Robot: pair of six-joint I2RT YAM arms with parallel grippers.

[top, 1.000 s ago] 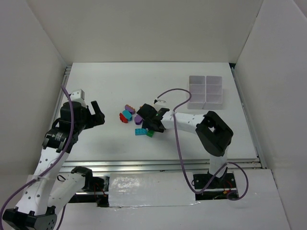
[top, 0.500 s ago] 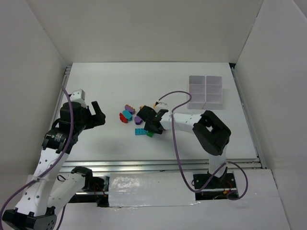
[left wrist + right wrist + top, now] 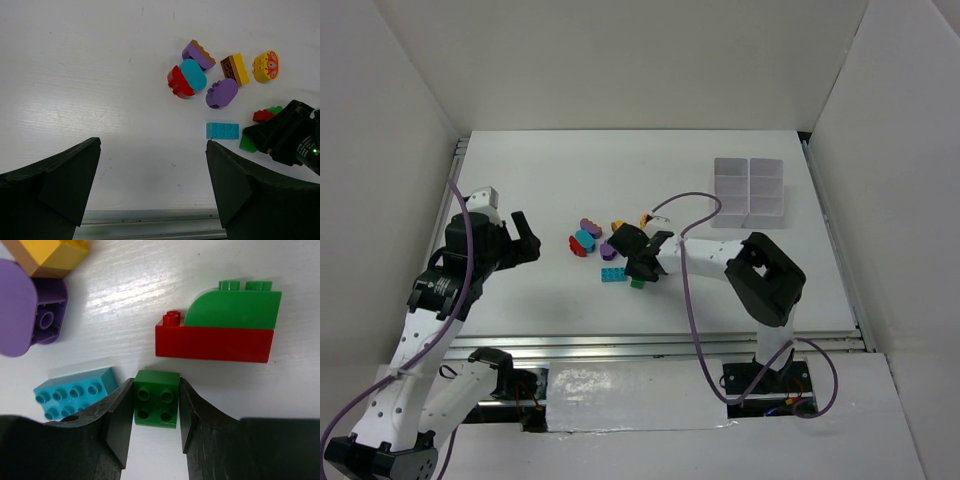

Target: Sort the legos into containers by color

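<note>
My right gripper (image 3: 155, 386) is low over the table, shut on a small green square brick (image 3: 156, 398) that sits between its fingers. Next to it lie a cyan studded brick (image 3: 75, 390), a red brick (image 3: 215, 342) with a green rounded piece (image 3: 232, 307) on it, a purple oval (image 3: 20, 315) and a yellow brick (image 3: 50, 255). In the top view the right gripper (image 3: 640, 272) is at the pile's near right edge. My left gripper (image 3: 525, 240) is open and empty, left of the pile; it also shows in the left wrist view (image 3: 152, 145). The organiser tray (image 3: 748, 190) stands far right.
More legos lie in the left wrist view: red (image 3: 177, 84) and cyan (image 3: 194, 75) ovals, a purple brick (image 3: 198, 52) and a yellow-orange round piece (image 3: 266, 66). A metal rail (image 3: 660, 345) runs along the near edge. White walls enclose the table.
My right gripper has shifted slightly toward the near edge at the green brick. The purple cable has moved with it. The left arm has not moved.
</note>
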